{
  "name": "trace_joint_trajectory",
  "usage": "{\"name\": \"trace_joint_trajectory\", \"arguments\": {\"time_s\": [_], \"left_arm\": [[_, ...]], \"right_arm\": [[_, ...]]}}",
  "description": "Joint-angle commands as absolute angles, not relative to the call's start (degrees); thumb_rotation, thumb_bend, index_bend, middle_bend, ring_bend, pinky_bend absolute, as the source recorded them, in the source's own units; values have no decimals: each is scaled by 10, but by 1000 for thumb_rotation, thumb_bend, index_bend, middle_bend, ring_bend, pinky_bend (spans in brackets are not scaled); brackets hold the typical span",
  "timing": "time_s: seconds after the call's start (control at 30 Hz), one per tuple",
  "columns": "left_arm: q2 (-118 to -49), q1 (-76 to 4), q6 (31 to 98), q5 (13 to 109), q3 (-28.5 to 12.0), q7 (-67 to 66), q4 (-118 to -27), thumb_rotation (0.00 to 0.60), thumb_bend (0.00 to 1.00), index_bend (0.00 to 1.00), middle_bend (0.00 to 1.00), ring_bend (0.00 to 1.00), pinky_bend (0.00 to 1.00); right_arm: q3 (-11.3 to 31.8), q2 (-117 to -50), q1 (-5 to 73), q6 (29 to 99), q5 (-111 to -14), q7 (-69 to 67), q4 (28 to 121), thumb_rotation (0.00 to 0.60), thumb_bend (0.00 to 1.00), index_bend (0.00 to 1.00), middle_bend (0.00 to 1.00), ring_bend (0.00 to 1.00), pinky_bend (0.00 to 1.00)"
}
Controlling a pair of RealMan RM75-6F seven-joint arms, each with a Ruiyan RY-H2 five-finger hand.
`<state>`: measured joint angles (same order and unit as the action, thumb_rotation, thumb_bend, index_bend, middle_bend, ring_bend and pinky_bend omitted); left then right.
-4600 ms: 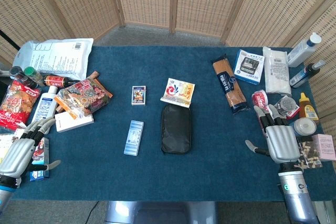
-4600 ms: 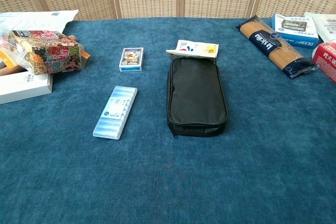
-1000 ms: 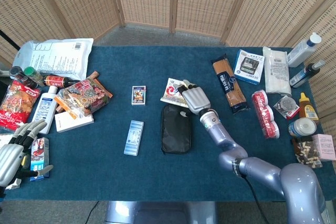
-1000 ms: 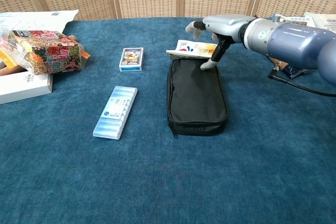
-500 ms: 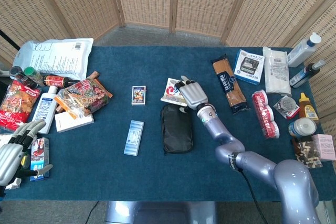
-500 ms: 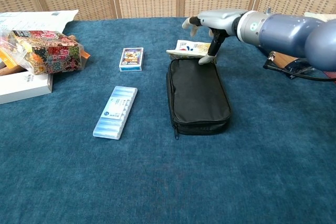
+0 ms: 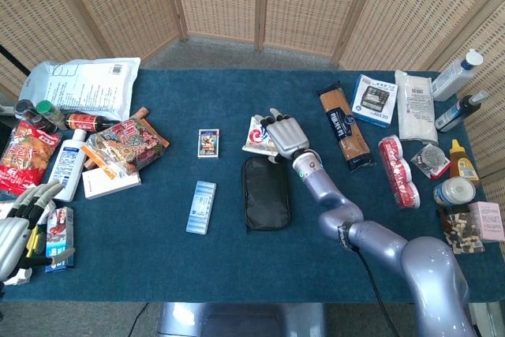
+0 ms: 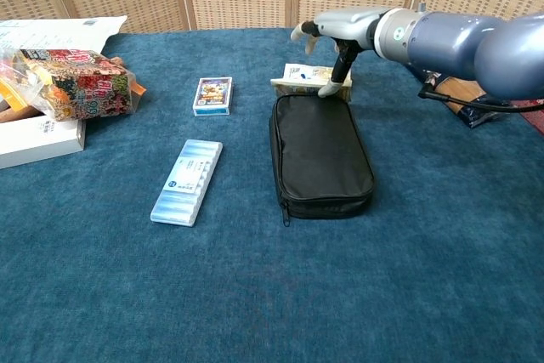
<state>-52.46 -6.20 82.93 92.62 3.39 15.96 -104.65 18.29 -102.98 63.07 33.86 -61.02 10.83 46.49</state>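
- White snack packet with red and yellow print (image 7: 259, 136) lay flat on the blue-carpeted bench (image 7: 237, 258), near the bench's middle, its near edge touching the far end of the long black zippered pouch (image 7: 266, 192).
- Open carpet lay on the near side of the pouch and to both sides of it; the whole near strip of the bench in the chest view was bare cloth.
- To the left of the packet sat a small playing-card box (image 7: 208, 144), apart from it, and nearer the robot a pale blue strip-shaped pack (image 7: 200, 207), both well clear of the pouch.
- To the right, a long brown packet of spaghetti (image 7: 344, 127) lay apart from the packet, with crowded boxes and bottles beyond it along the right edge.
- The left edge was crowded too: a colourful patterned bag (image 7: 125, 143), a white box and bottles.
- The silver right hand (image 7: 286, 136) hovered over the packet's right half, fingers spread and pointing away from the robot, the thumb (image 8: 337, 70) bent down and touching the packet's right end; it grasped nothing.
- The silver left hand (image 7: 16, 230) hovered at the near left corner beside small packages, fingers apart and holding nothing.
- The right hand covered much of the packet in the head view, so its print was hard to read; the left hand was cut off by the frame edge and did not show in the chest view.
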Motion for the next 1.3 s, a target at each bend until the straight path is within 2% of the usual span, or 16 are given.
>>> {"name": "trace_joint_trajectory", "arguments": {"time_s": [0.03,0.3,0.4,0.6,0.8,0.87,0.97,1.13,1.3], "left_arm": [[-525,-61,830,925,34,160,-1046,600,44,31,0,0,0],[-526,-61,827,925,32,158,-1048,600,45,31,0,0,0],[-524,-61,829,926,32,157,-1051,600,44,30,0,0,0],[-522,-55,836,931,35,159,-1052,600,44,26,0,0,0],[-520,-48,845,932,37,171,-1047,600,45,4,0,0,0],[-520,-47,846,934,37,174,-1045,600,45,0,0,0,0],[-523,-49,843,935,37,178,-1041,600,45,0,0,0,0],[-527,-52,839,939,36,179,-1038,600,46,0,0,0,0],[-529,-55,836,942,36,180,-1037,600,45,0,0,0,0]], "right_arm": [[187,-1037,642,330,-608,101,446,600,220,0,237,73,277],[181,-1062,649,310,-609,81,396,600,234,0,342,202,420],[180,-1077,650,302,-610,68,372,600,247,52,399,254,489],[181,-1109,656,300,-624,28,322,600,305,285,594,453,664],[181,-1113,651,327,-648,-14,300,600,399,586,904,777,947],[181,-1106,644,343,-656,-22,311,600,410,649,972,851,994],[179,-1082,625,381,-667,-28,351,600,433,705,1000,919,1000],[187,-1023,587,443,-672,-23,456,600,443,728,1000,953,1000],[193,-939,545,515,-682,14,602,600,446,736,1000,973,1000]]}}
